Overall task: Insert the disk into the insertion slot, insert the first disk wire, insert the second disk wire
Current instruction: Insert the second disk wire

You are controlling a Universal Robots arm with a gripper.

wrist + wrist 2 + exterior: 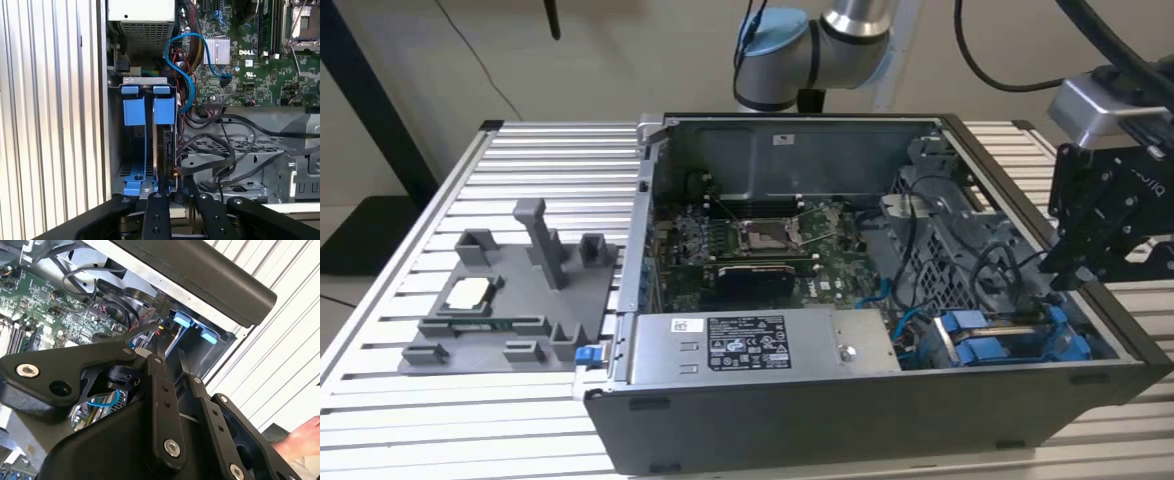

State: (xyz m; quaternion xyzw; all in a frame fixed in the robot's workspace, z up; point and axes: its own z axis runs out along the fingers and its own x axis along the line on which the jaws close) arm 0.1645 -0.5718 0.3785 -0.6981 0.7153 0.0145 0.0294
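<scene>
First wrist view showed the gripper (176, 194) with its fingers (159, 215) slightly parted, holding nothing. The disk (164, 147) sat edge-on in the insertion slot (145, 80) just ahead of the fingers. Loose black cables (220, 155) lay beside them. Judgement: square, slow approach, avoid snagging.

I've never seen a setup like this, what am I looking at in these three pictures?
A robot arm works on an open computer case lying on a ribbed metal table. The exterior view shows the whole scene from off the arm; a grey plastic tray sits beside the case on the exterior view's left. Both wrist views come from cameras on the arm, looking past its black gripper into the case. The gripper hovers at the drive bay, where the disk in its blue frame seems to stand in a slot. It holds nothing. A person's hand shows in the second wrist view.
</scene>
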